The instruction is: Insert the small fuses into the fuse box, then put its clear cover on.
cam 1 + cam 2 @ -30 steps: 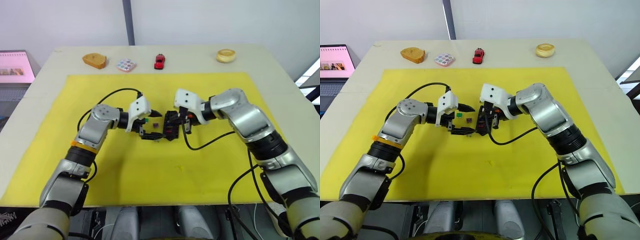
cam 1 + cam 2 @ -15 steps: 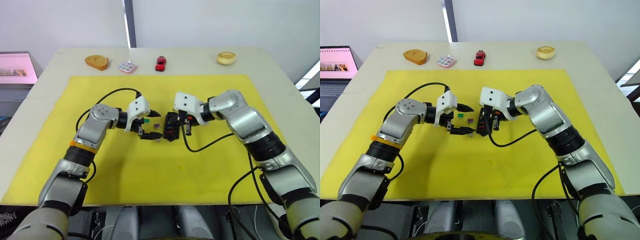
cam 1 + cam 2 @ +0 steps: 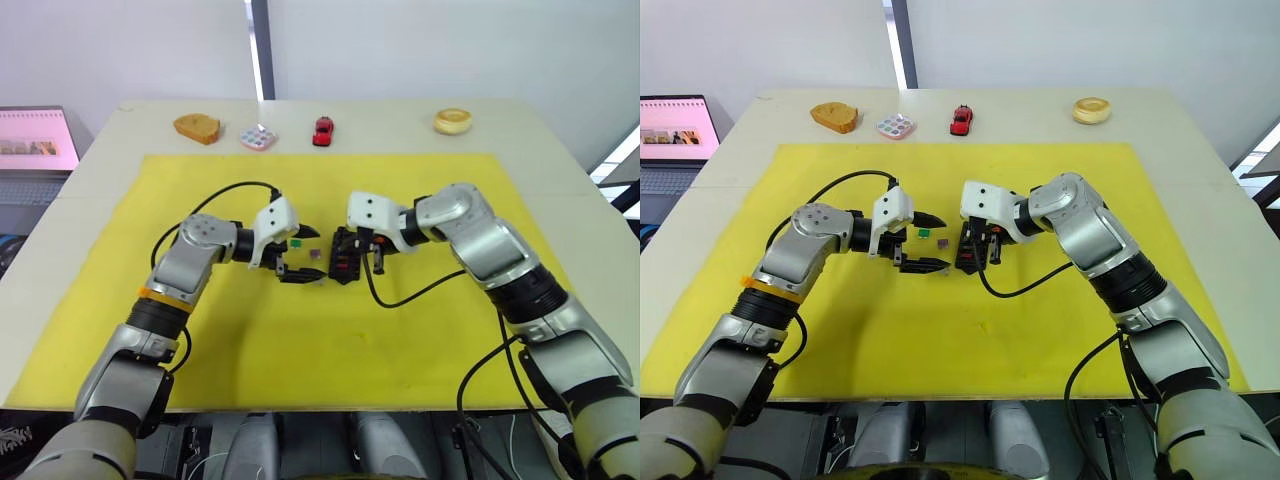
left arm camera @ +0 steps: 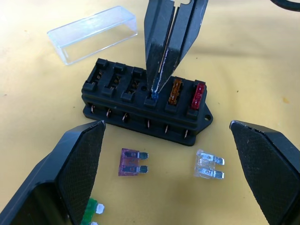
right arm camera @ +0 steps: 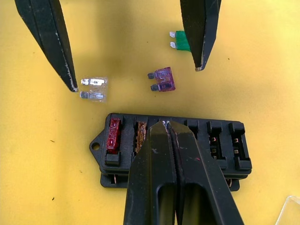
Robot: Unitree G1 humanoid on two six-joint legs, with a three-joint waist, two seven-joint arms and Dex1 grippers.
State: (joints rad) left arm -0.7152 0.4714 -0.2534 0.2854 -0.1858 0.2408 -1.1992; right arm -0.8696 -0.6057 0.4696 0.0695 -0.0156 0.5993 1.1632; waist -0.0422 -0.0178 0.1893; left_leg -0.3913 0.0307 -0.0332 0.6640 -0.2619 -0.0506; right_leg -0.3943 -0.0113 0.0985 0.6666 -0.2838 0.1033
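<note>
Fuse box (image 4: 145, 105) sits mid-mat (image 3: 320, 330); red and amber fuses seated. Your right gripper (image 4: 157, 89) pinches a teal fuse (image 4: 153, 95) into a slot; left gripper (image 4: 168, 154) spread wide.

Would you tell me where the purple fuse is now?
The purple fuse lies loose on the yellow mat, before the fuse box, between green fuse and clear fuse.

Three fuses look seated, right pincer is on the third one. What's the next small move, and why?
Probably press that blue fuse fully down, then lift the right pincer clear. Its fingers are shut on the fuse at the fuse box slot beside the brown fuse and red fuse. The purple fuse lies loose between the open left pincer fingers, next to take.
</note>
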